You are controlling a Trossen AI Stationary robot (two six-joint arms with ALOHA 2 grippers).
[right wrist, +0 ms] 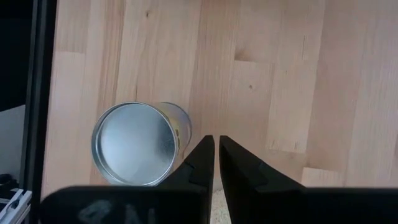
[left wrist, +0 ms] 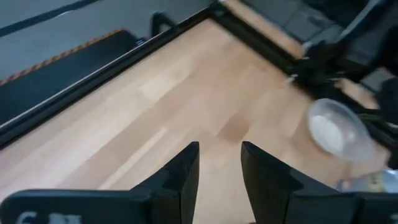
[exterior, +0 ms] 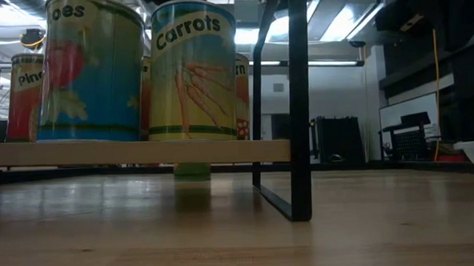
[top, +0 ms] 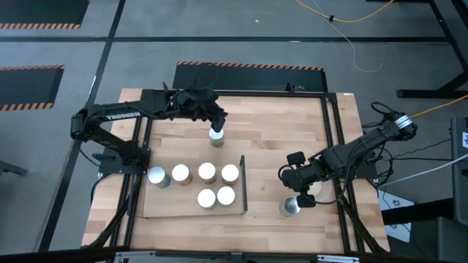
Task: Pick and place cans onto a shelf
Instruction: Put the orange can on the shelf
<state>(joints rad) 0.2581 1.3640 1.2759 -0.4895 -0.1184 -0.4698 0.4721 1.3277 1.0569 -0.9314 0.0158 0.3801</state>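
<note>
The shelf [top: 170, 207] is a pale board with a black frame [top: 243, 183] at its right end, and several white-topped cans [top: 207, 172] stand on it. One can [top: 216, 136] stands on the table beyond the shelf. My left gripper [top: 213, 119] is part open well above its far side, and the can does not show between the fingers [left wrist: 180, 177]. A silvery-topped can [right wrist: 134, 144] stands upright at the near right. My right gripper [right wrist: 216, 155] is shut close beside it. My right gripper points down beside the silvery-topped can's side [right wrist: 183, 134]. I cannot tell whether the outer side of one finger [right wrist: 200, 158] touches it. The can stands upright on the table.
A pale round dish [top: 319, 191] lies under my right arm; it also shows in the left wrist view [left wrist: 336, 127]. Black rails [top: 333, 146] border the table. Bare wood lies between the shelf frame and the right-hand can, and across the far right.
</note>
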